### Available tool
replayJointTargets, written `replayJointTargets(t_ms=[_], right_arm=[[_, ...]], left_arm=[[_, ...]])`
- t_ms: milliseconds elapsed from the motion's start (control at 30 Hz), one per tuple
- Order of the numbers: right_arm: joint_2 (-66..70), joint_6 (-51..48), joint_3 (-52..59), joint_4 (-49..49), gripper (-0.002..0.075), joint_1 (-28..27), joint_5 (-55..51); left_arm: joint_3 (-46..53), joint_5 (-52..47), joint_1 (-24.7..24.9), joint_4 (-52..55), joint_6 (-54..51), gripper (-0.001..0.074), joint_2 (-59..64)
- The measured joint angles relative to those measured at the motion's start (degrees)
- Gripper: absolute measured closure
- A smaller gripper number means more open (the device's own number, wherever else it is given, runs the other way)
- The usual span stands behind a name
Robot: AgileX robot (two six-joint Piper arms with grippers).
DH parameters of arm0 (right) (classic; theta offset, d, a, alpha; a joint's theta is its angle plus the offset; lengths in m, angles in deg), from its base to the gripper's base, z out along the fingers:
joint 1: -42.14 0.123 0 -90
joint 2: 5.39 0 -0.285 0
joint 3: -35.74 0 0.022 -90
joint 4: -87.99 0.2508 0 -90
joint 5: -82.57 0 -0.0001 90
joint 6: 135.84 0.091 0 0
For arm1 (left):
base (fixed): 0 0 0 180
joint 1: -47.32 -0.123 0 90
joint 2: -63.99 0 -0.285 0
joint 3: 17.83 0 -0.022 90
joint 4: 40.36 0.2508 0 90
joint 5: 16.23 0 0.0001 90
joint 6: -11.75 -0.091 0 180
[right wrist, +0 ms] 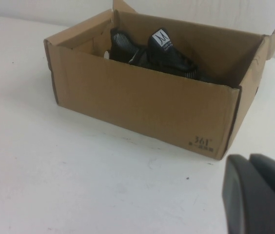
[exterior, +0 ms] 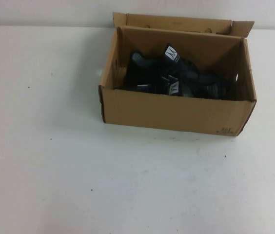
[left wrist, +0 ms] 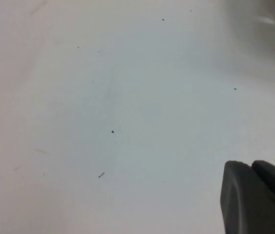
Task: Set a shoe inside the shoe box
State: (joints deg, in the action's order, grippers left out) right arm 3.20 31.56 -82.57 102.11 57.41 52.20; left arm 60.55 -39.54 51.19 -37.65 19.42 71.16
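The brown cardboard shoe box [exterior: 176,111] stands open on the white table, right of centre, its flap lid [exterior: 176,23] folded back. Two black knit sneakers of one pair lie inside: one towards the back [exterior: 170,54] and one towards the front [exterior: 175,87], each with a white tongue label. I cannot tell which is the task's shoe. In the right wrist view the box [right wrist: 142,102] holds a black sneaker [right wrist: 162,51]. My right gripper [right wrist: 249,161] is shut and empty, near the box's printed corner. My left gripper [left wrist: 251,166] is shut and empty over bare table. Neither shows in the high view.
The white table [exterior: 79,170] spreads wide to the left of and in front of the box. A pale wall runs along the table's far edge, just behind the lid.
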Motion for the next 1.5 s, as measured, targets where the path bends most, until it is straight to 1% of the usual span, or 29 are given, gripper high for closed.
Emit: replayJointTargets(t_ms=[600, 867, 967, 1100, 1167, 1333, 1433, 1500], right_arm=[[0.0, 0.1, 0.0, 0.0, 0.0743, -0.12, 0.0], [0.0, 0.1, 0.31, -4.6, 0.0743, -0.25, 2.81], [0.0, 2.75, 2.58, -7.08, 0.0743, -0.74, 6.05], [-0.13, 11.52, 8.0, -12.22, 0.0743, -2.3, 8.49], [-0.89, 13.53, 10.26, -14.12, 0.0743, -3.71, 8.49], [-1.22, 14.85, 15.28, -15.0, 0.0743, -8.89, 11.19], [-1.22, 15.07, 16.84, -14.77, 0.0743, -10.52, 12.39], [-1.22, 15.07, 16.93, -14.12, 0.0743, -10.75, 11.32]], left_arm=[[0.1, -0.01, 0.0, 0.0, 0.0, 0.0737, 0.0], [0.1, -0.01, 0.0, 0.0, 0.08, 0.0737, 0.0], [0.1, -0.01, 0.0, 0.0, 0.08, 0.0737, 0.0], [0.1, -0.01, 0.0, 0.0, 0.08, 0.0737, 0.0], [0.1, -0.01, 0.0, 0.0, 0.08, 0.0737, 0.0], [0.1, -0.01, 0.0, 0.0, 0.08, 0.0737, 0.0], [0.1, -0.01, 0.0, 0.0, 0.21, 0.0737, 0.0], [0.1, -0.01, 0.0, 0.0, 0.21, 0.0738, 0.0]])
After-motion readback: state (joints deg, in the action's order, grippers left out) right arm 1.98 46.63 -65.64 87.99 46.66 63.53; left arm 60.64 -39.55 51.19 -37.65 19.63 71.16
